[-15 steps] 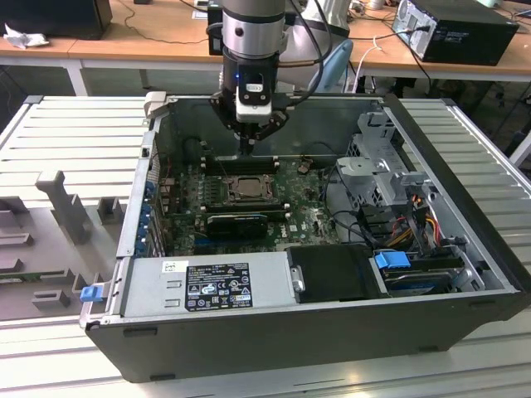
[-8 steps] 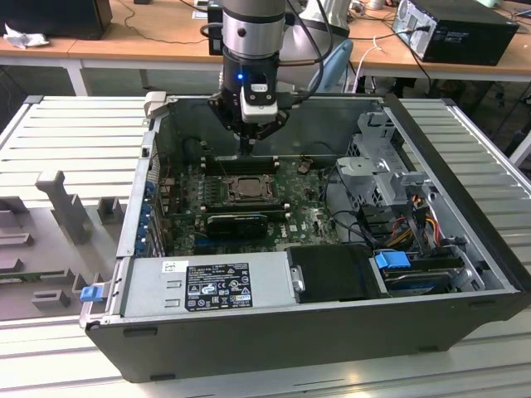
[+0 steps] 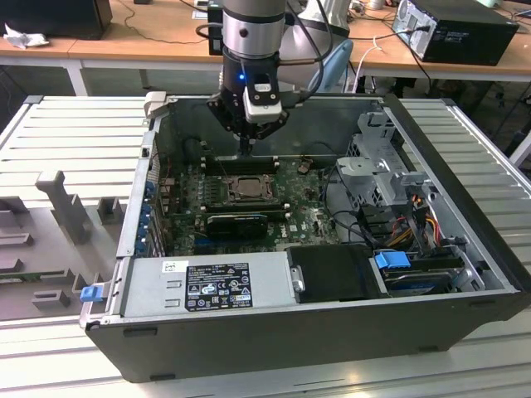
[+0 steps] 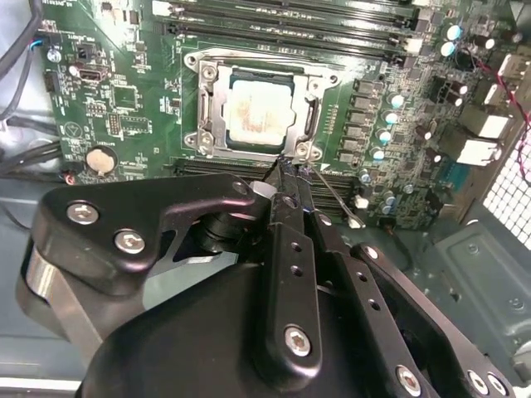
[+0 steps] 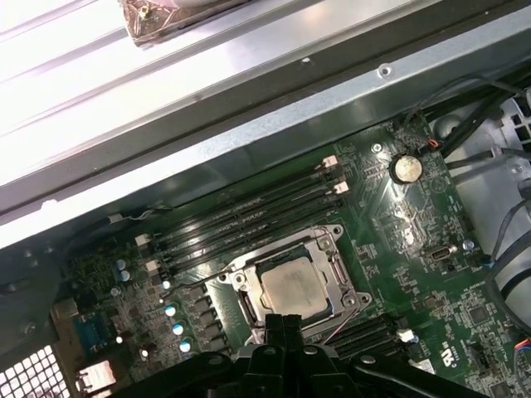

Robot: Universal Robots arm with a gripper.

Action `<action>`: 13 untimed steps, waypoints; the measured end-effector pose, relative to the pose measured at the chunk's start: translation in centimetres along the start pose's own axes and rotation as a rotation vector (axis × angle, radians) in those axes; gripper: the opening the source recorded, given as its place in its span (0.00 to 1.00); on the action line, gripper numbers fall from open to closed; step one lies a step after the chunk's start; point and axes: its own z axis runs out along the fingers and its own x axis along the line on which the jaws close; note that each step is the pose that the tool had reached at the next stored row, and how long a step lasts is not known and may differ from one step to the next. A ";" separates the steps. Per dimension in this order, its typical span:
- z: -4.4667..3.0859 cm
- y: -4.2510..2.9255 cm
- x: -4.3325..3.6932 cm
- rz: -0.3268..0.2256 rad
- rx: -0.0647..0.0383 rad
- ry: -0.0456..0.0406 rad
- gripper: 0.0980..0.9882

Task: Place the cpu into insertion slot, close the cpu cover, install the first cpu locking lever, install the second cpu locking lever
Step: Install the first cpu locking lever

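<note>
The cpu [image 4: 253, 112] [image 5: 290, 286] lies flat in the insertion slot [image 4: 196, 61] [image 5: 330, 232] on the green board, its pale face showing. The silvery cpu cover [image 4: 316, 106] [image 5: 341, 267] is folded down around it. A thin wire locking lever [image 4: 336, 201] sticks out from the socket's corner, its free end raised off the board. My gripper [image 4: 287, 168] [image 5: 283, 322] [image 3: 246, 150] hangs just above that edge of the socket [image 3: 246, 189], fingers pressed together with nothing seen between them.
The open computer case [image 3: 465, 157] surrounds the board. A grey power supply [image 3: 207, 286] fills the near side, and a drive cage with cables [image 3: 390, 178] stands at the exterior view's right. Long black memory slots [image 5: 249, 211] run beside the socket, with a coin battery [image 4: 100, 159] nearby.
</note>
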 end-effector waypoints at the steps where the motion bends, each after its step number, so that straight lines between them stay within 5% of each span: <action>1: 0.00 0.00 0.00 -0.008 0.000 0.0002 0.01; 13: 0.00 0.00 0.00 -0.149 0.004 0.0050 0.01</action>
